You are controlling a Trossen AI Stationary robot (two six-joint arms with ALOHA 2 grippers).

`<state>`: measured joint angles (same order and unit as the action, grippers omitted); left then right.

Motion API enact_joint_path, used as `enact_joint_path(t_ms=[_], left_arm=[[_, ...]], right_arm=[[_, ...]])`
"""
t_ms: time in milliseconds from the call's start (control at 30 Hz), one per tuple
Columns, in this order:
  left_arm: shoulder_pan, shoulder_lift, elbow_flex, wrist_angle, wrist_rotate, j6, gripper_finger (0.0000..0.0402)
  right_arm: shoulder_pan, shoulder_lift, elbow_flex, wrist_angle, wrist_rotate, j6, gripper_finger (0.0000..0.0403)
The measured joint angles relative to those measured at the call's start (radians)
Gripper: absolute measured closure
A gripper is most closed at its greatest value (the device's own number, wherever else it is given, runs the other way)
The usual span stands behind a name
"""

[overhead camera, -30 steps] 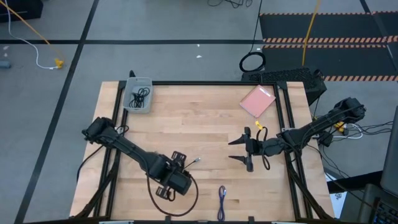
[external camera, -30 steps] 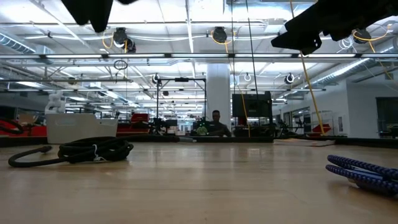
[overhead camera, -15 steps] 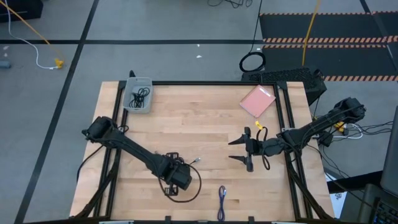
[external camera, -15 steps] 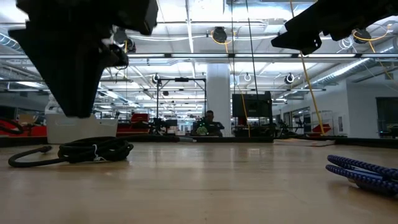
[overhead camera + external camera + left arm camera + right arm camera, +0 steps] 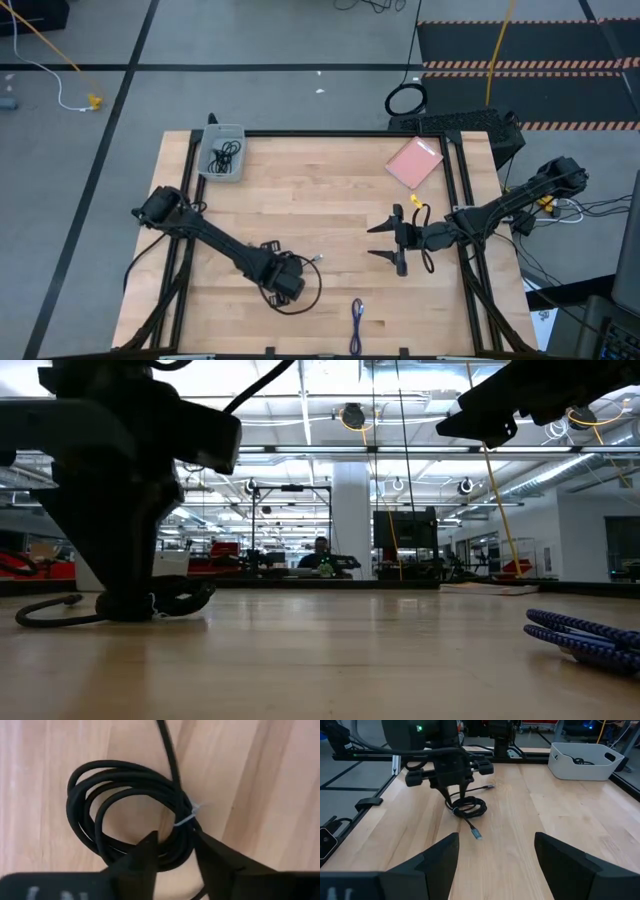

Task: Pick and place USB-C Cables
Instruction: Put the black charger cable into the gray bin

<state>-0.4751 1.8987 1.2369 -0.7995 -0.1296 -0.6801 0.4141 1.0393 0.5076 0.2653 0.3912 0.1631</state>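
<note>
Black coiled cable (image 5: 131, 810) sits between the left gripper (image 5: 172, 851) fingers, not yet clenched; right gripper (image 5: 385, 241) fingers released

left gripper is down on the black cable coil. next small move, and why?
Probably close the left gripper. In the left wrist view its fingers sit either side of the strands of the black cable coil near the white tie, with the tips down at the table, so nothing looks gripped yet. Then lift. The right gripper waits open above the table's right side.
</note>
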Motion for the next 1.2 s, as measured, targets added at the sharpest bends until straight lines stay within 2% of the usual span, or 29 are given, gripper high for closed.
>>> enact_joint_path(t_ms=[233,400,567,800,967,1200], left_arm=[[-0.020,0.000,-0.009,0.075,-0.024,-0.003,0.0168],[-0.012,-0.026,0.013,0.038,-0.020,-0.012,0.0143],[-0.007,-0.031,0.014,0.070,-0.019,-0.040,0.0154],[-0.018,0.024,0.013,0.093,-0.003,-0.081,0.0174],[-0.019,0.070,0.018,0.098,-0.005,-0.058,0.0193],[-0.018,0.081,0.017,0.111,-0.020,-0.030,0.0268]], right_arm=[[0.000,0.000,0.000,0.000,0.000,0.000,0.0149],[0.000,0.000,0.000,0.000,0.000,0.000,0.0149],[0.000,0.000,0.000,0.006,0.000,0.000,0.0149],[0.000,0.000,0.000,0.005,-0.001,0.000,0.0149],[0.000,0.000,0.000,0.006,-0.002,0.000,0.0149],[0.000,0.000,0.000,0.006,-0.003,0.000,0.0149]])
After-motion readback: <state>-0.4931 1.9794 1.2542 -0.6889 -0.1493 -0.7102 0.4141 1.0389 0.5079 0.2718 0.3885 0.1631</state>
